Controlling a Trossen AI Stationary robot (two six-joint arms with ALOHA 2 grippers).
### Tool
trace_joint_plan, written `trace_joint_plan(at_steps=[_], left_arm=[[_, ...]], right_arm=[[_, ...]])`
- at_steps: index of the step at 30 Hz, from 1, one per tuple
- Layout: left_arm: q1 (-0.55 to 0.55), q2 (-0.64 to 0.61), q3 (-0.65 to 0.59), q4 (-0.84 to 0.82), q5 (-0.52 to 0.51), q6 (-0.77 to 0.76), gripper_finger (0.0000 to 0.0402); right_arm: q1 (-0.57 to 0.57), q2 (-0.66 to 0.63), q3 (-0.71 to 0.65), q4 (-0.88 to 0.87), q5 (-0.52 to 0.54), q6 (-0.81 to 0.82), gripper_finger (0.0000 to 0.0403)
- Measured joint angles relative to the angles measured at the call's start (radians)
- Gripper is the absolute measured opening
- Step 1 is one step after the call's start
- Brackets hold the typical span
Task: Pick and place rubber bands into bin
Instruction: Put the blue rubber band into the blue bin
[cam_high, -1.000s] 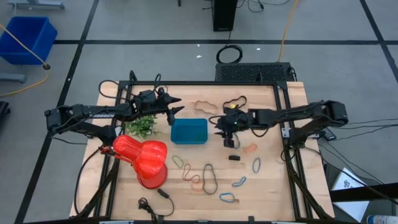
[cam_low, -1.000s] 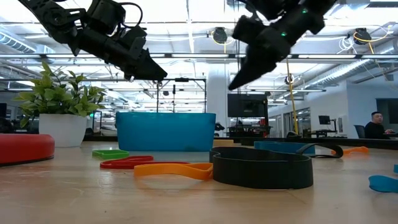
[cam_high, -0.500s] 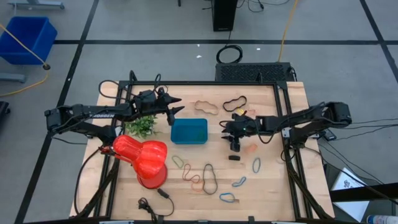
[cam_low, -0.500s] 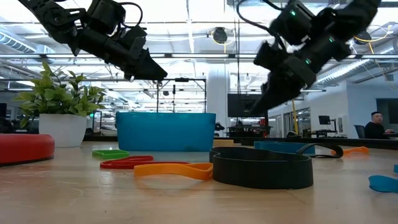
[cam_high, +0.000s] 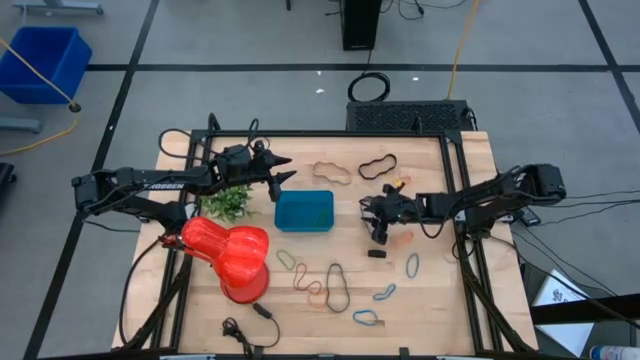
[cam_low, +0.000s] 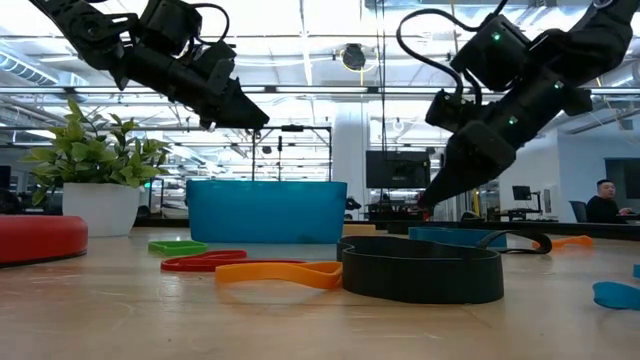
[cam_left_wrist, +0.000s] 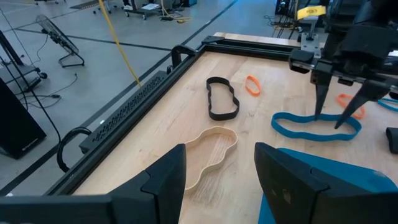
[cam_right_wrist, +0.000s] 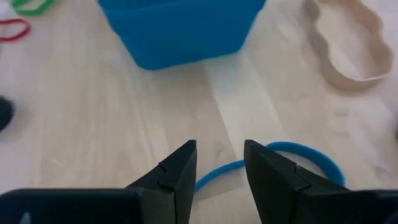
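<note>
the left end effector (cam_high: 284, 170) hangs parted and empty above the surface near its far edge, just left of the bin (cam_high: 304, 211), beside a potted plant (cam_high: 228, 203) and a red desk lamp. the bin sits near the middle of the surface, and i cannot tell whether it holds any bands. to its right the right end effector (cam_high: 378, 234) points down with its fingers (cam_right_wrist: 175, 172) spread and nothing between them, poised over a blue rubber band (cam_right_wrist: 281, 163) lying flat on the surface just right of the bin. a tan band (cam_high: 331, 172) and a black band (cam_high: 378, 165) lie toward the far edge; more bands (cam_high: 338, 285) are scattered along the near edge. the step in hand looks like the approach to a pick: the right arm seems lined up on the blue band. the next move calls for lowering until one finger slips under or pins the thin loop, then pinching it, lifting clear, and carrying it left over the bin's rim.
</note>
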Motion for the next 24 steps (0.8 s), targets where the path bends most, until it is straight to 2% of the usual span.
trace_joint_plan(at_steps=[5, 13, 18, 24], left_arm=[[0.000, 0.000, 0.000, 0.000, 0.000, 0.003, 0.0195], [0.000, 0.000, 0.000, 0.000, 0.000, 0.009, 0.0195], [0.000, 0.000, 0.000, 0.000, 0.000, 0.009, 0.0195], [0.000, 0.000, 0.000, -0.001, 0.000, 0.007, 0.0195]], right_arm=[[0.046, 0.000, 0.000, -0.019, 0.122, 0.043, 0.0127], [0.086, 0.046, 0.004, -0.016, 0.129, 0.161, 0.0128], [0.105, 0.149, 0.043, -0.019, 0.150, 0.146, 0.0128], [0.105, 0.203, 0.073, -0.016, 0.150, 0.141, 0.0128]])
